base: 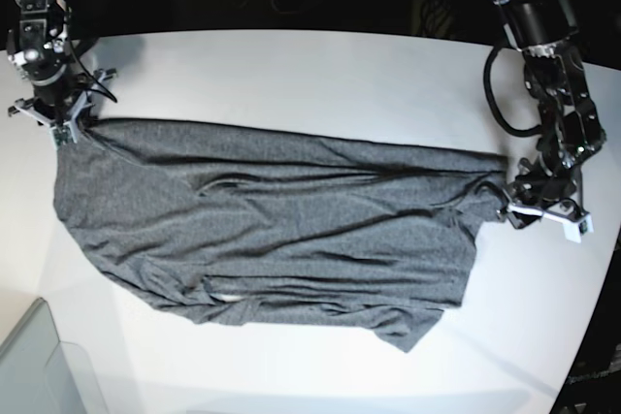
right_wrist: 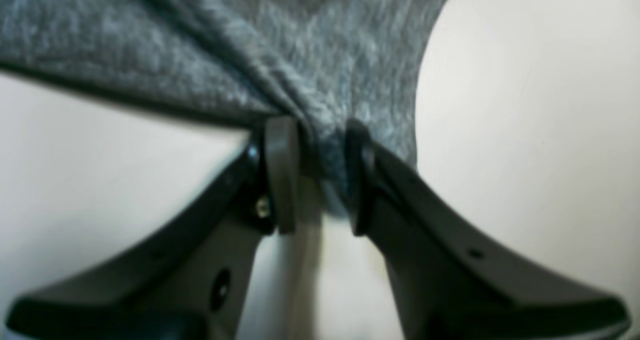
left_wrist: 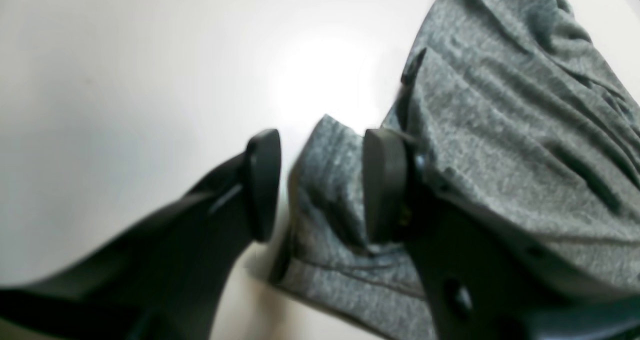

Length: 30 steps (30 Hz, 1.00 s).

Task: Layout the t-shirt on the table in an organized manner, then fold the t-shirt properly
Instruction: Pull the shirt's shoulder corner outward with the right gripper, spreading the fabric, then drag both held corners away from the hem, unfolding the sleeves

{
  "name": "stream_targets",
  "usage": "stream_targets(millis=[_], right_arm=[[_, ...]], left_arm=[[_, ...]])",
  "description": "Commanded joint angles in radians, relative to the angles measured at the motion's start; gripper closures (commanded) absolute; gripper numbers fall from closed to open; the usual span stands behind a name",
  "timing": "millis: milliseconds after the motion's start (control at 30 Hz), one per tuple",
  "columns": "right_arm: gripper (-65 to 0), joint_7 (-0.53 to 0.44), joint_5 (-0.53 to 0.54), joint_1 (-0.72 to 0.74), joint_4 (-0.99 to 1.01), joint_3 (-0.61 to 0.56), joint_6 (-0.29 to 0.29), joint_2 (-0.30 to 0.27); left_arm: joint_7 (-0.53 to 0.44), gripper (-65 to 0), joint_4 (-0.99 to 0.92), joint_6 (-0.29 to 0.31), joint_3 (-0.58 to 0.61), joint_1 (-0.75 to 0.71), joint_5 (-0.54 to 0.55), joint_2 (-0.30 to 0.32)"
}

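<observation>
The dark grey t-shirt [base: 272, 230] lies spread lengthwise across the white table [base: 291, 65], creased, with its lower edge folded under. My right gripper [base: 73, 128] is at the shirt's far-left top corner. In the right wrist view this gripper [right_wrist: 320, 180] is shut on a bunched bit of the t-shirt [right_wrist: 280, 44], and creases run into the pinch. My left gripper [base: 508, 196] is at the shirt's right end. Up close, the left gripper [left_wrist: 322, 185] stands open around a hemmed fold of the t-shirt [left_wrist: 500, 119]. Cloth drapes over neither of its fingers [left_wrist: 382, 185].
A translucent grey bin corner [base: 29, 366] sits at the table's front left. The table's curved edge runs down the right side behind the left arm [base: 558, 75]. Dark floor and cables lie beyond the far edge.
</observation>
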State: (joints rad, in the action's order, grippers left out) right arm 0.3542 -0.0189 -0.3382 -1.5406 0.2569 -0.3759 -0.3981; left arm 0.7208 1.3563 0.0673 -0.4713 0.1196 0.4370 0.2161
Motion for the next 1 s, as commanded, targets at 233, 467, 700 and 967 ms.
stream_targets(millis=[233, 467, 700, 967], right_arm=[[-14.3, -0.043, 0.004, 0.078, 0.022, 0.123, -0.096, 0.001], [-14.5, -0.043, 0.004, 0.132, 0.065, 0.135, -0.096, 0.003], [-30.3, -0.043, 0.004, 0.129, 0.065, 0.178, -0.096, 0.054], [-32.4, -0.048, 0.004, 0.129, 0.064, 0.223, -0.096, 0.095]], left_arm=[[-0.020, -26.7, 0.022, 0.001, -0.004, 0.019, 0.010, 0.013], [-0.020, -26.7, 0.131, 0.002, -0.004, 0.016, 0.012, 0.006], [-0.014, -38.4, 0.348, 0.002, 0.004, -0.079, 0.013, -0.045], [-0.020, -52.2, 0.302, 0.002, -0.002, -0.215, 0.006, -0.093]])
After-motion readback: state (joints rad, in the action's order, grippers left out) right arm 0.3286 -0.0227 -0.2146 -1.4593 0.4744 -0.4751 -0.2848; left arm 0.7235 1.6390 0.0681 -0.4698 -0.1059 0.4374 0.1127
